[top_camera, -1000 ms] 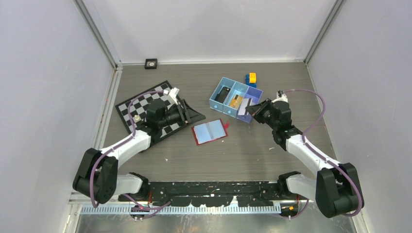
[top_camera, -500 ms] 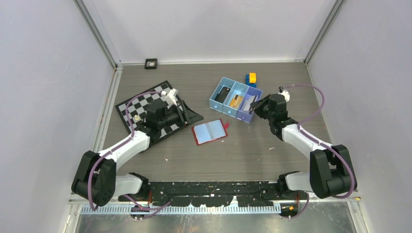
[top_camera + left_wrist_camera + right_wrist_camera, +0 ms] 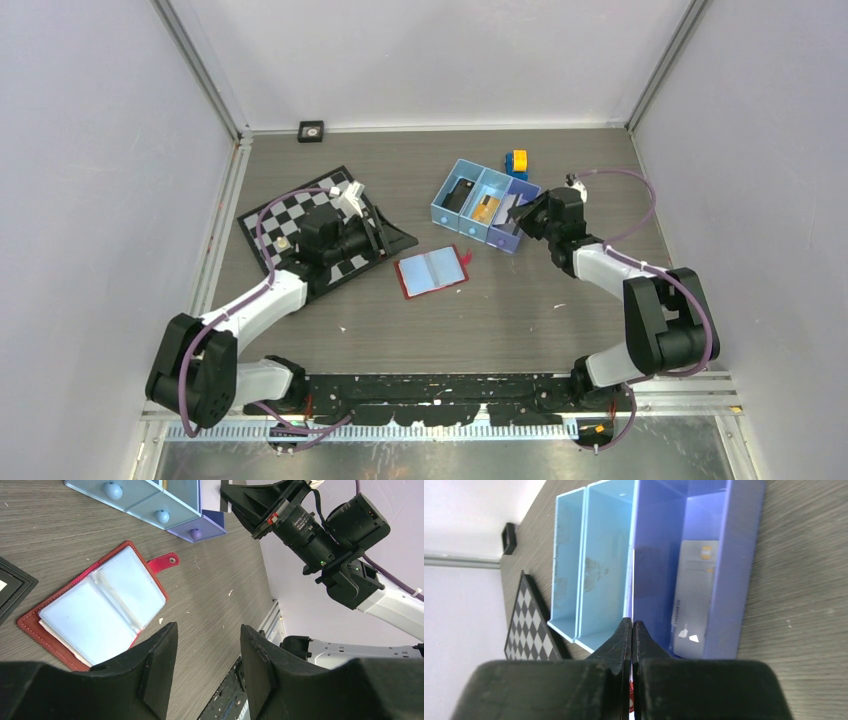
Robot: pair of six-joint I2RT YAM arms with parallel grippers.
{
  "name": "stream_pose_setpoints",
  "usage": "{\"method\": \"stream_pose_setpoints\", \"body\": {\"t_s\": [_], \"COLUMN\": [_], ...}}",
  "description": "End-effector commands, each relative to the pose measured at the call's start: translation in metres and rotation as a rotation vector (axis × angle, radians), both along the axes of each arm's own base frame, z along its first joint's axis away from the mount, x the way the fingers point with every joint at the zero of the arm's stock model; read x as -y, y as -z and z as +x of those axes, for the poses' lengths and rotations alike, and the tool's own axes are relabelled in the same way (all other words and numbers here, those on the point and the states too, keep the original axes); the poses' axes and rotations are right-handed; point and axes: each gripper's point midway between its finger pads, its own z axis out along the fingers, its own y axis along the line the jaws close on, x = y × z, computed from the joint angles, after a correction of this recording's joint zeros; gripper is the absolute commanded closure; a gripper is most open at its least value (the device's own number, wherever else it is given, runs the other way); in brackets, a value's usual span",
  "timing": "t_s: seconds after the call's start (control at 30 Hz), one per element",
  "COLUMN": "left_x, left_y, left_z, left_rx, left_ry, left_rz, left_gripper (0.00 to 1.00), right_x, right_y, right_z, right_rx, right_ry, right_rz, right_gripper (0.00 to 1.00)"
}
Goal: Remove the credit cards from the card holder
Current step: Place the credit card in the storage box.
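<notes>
The red card holder [image 3: 432, 271] lies open on the table, its pale blue-grey lining up; it also shows in the left wrist view [image 3: 100, 612]. My right gripper [image 3: 525, 214] [image 3: 632, 622] is shut on a thin pale credit card [image 3: 511, 212], seen edge-on in the right wrist view [image 3: 633, 580], over the purple compartment of the blue tray [image 3: 445, 190]. A greyish-silver card [image 3: 694, 600] leans inside that compartment. An orange-gold card [image 3: 486, 208] lies in the middle compartment. My left gripper [image 3: 378, 232] [image 3: 207, 630] is open and empty, left of the card holder.
A black-and-white checkerboard [image 3: 290, 225] lies under my left arm. A dark item [image 3: 460, 194] sits in the tray's left compartment. A yellow and blue block [image 3: 517, 162] stands behind the tray. A small black object [image 3: 311, 131] sits by the back wall.
My right gripper has lowered the pale card a little over the purple compartment. The left arm has barely moved.
</notes>
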Motion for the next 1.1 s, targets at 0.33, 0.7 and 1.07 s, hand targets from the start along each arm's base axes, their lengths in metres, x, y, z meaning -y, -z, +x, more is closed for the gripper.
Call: {"method": "stream_pose_setpoints", "body": {"t_s": [0.33,0.7,1.07], "left_x": [-0.002,-0.002,-0.023], "left_y": [-0.017,-0.012,0.003], "left_z": [0.004,0.006,0.010], "left_rx": [0.074,0.067,0.041], "left_ry": [-0.012,-0.020,-0.105], "left_rz": [-0.004,0.007,0.159], "left_gripper": [0.50,0.50,0.44], "right_x": [-0.003,0.008,-0.011], "right_y": [-0.031,-0.037,-0.070], "right_z": [0.016,0.006,-0.031], "right_rx": [0.111,0.115,0.126], "right_ry": [-0.015,0.031,-0.077], "right_rz": [0.089,0.059,0.071], "right_gripper": [0.78,0.58,0.32]}}
